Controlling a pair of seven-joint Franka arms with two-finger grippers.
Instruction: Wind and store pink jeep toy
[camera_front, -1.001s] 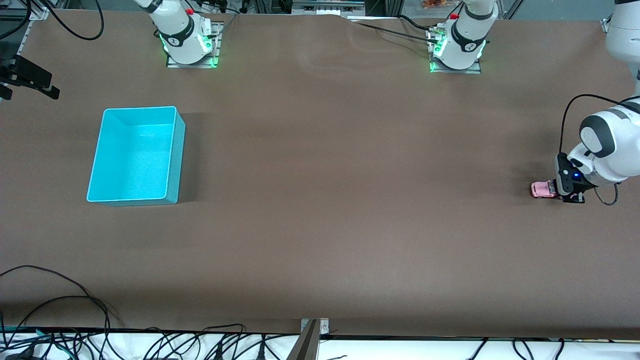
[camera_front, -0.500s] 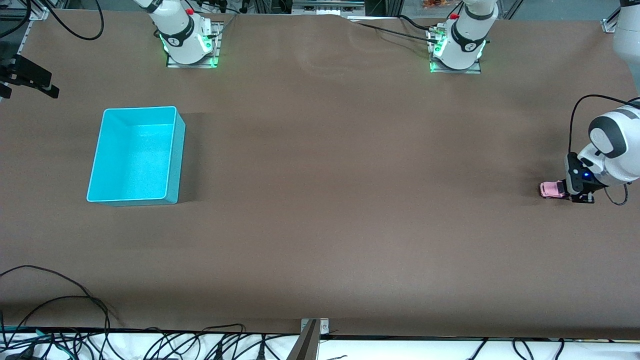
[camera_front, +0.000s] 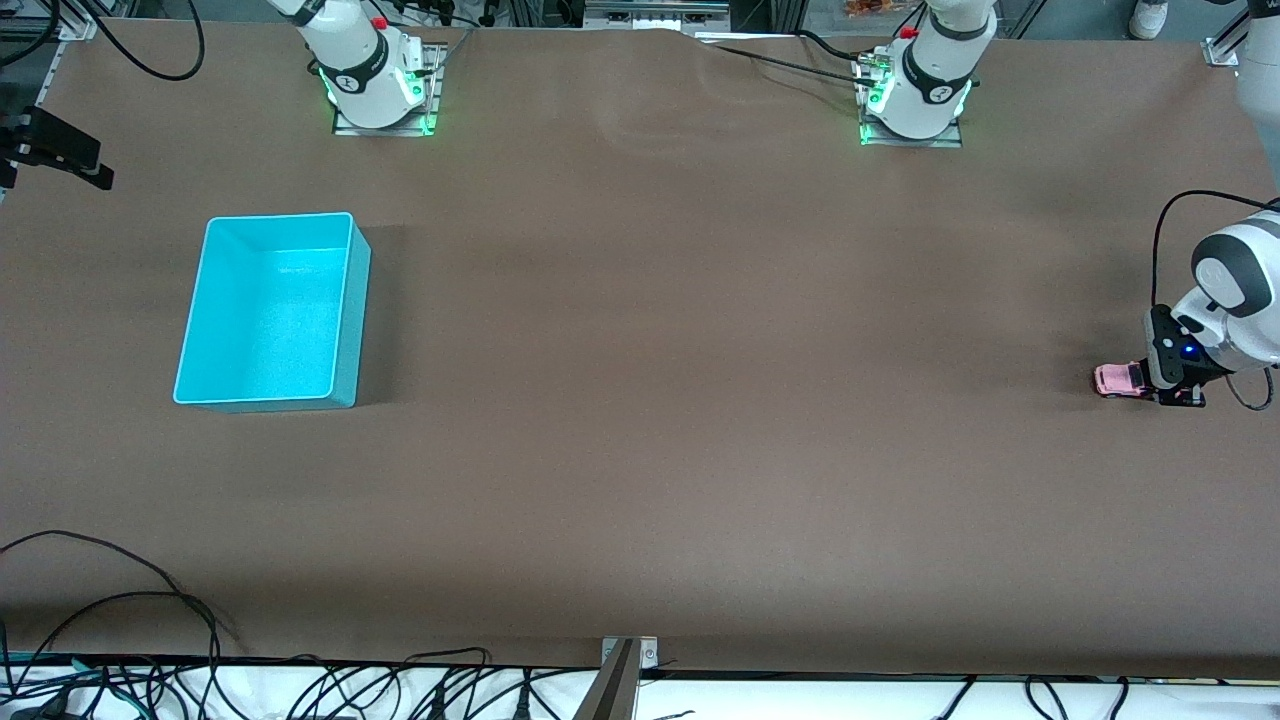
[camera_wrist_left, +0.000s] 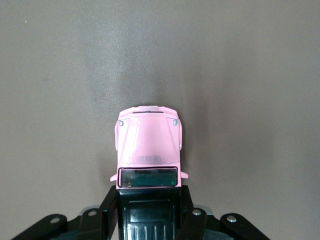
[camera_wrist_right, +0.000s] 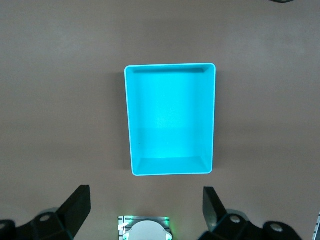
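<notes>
The pink jeep toy (camera_front: 1115, 379) stands on the brown table at the left arm's end. My left gripper (camera_front: 1140, 381) is low at the table and shut on the jeep's black-roofed rear. In the left wrist view the jeep (camera_wrist_left: 148, 145) has its pink hood pointing away from the gripper (camera_wrist_left: 148, 210), with a black finger (camera_wrist_left: 109, 205) pressed on each side of the roof. The turquoise bin (camera_front: 270, 312) stands empty at the right arm's end. My right gripper (camera_wrist_right: 145, 205) is open and empty, high over the table, with the bin (camera_wrist_right: 171, 120) below it.
The two arm bases (camera_front: 375, 85) (camera_front: 915, 100) stand along the table's top edge. Cables (camera_front: 150, 640) lie along the table's front edge. The black thing at the right arm's end is my right gripper, high over the table.
My left gripper has dragged the jeep along the table toward the left arm's end. The bin has not moved.
</notes>
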